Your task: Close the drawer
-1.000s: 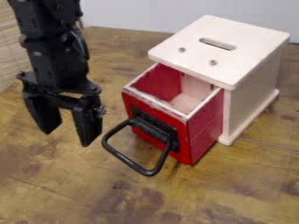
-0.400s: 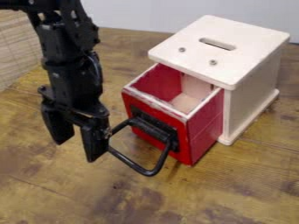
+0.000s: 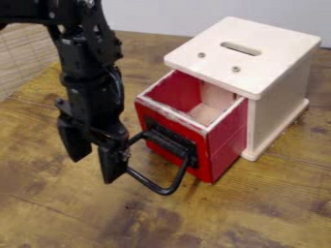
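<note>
Filling much of the left side, the black robot arm (image 3: 91, 73) points down over the wooden bench (image 3: 77, 208), its fingers (image 3: 110, 163) spread apart beside the drawer's black loop handle (image 3: 162, 184). Right of it, the red drawer (image 3: 214, 140) sticks out of the cream box (image 3: 258, 58).

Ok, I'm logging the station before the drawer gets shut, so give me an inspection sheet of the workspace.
Surface: wooden table, brown with darker marks
Job's things: red drawer, pulled out of the cream box, interior bare where visible; black loop handle on its front
Clutter: nothing seen
Gripper: black gripper, fingers apart, beside the handle; contact unclear
Cables: black cable along the robot arm
Surroundings: pale backdrop behind the table
</note>
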Tool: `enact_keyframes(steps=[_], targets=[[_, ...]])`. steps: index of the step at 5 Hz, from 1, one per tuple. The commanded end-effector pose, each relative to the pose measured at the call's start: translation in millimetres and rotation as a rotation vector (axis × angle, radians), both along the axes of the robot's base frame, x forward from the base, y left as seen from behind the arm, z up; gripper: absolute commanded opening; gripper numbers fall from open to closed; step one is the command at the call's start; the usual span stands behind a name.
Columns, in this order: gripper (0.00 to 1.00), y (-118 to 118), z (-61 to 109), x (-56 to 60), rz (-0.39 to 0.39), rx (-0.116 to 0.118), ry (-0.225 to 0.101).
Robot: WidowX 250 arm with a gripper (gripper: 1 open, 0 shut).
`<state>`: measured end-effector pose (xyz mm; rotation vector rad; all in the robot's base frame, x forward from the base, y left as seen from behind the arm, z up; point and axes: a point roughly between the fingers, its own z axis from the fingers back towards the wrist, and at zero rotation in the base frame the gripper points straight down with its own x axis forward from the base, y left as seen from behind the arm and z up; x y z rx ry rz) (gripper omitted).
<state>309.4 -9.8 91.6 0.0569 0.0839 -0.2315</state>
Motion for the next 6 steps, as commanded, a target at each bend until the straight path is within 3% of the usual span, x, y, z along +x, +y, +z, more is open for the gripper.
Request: enact_keyframes(steps=[1,6], targets=[[1.00,-3,6.1,9.0,-0.027,0.015,-0.051],[1.00,11,-5.0,28.7,-0.005,0.034,-0.072]])
